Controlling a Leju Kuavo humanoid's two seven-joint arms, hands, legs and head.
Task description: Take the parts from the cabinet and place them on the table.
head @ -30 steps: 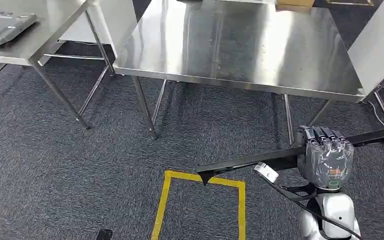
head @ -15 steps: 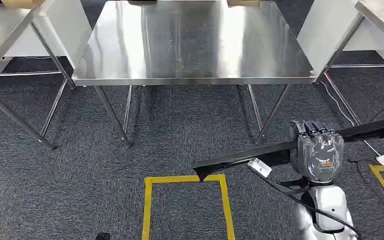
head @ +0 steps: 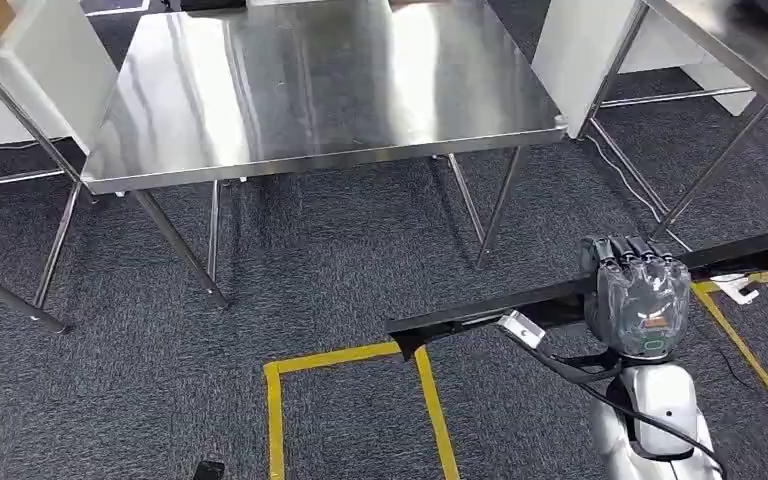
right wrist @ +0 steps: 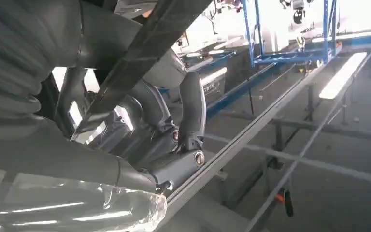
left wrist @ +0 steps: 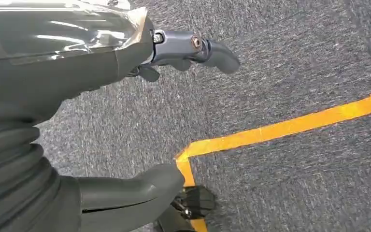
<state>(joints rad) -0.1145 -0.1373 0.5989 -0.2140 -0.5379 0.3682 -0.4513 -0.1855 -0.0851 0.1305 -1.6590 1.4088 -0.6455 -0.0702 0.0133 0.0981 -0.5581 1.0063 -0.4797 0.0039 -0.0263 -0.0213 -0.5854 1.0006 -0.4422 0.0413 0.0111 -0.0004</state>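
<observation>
My right hand [head: 640, 300] is raised low on the right of the head view and grips a long flat black part [head: 480, 318]. The part lies roughly level over the carpet, one end pointing left and the other running off the right edge. A small white tag [head: 520, 328] hangs from it. In the right wrist view the fingers [right wrist: 188, 111] wrap the dark part [right wrist: 145, 53]. A steel table [head: 310, 90] stands ahead, its top bare where I see it. My left hand [left wrist: 77, 96] hangs over the carpet with its fingers apart and nothing in it.
Yellow tape [head: 360, 357] marks a square on the grey carpet just in front of me, and another tape line [head: 740, 350] runs at the right. More steel tables stand at the right [head: 730, 50] and far left [head: 0, 60]. A white cable [head: 630, 185] lies under the right table.
The whole view has swung: the steel table and the yellow square have slid left in the picture, so the camera turned. My right hand still holds the black part the same way.
</observation>
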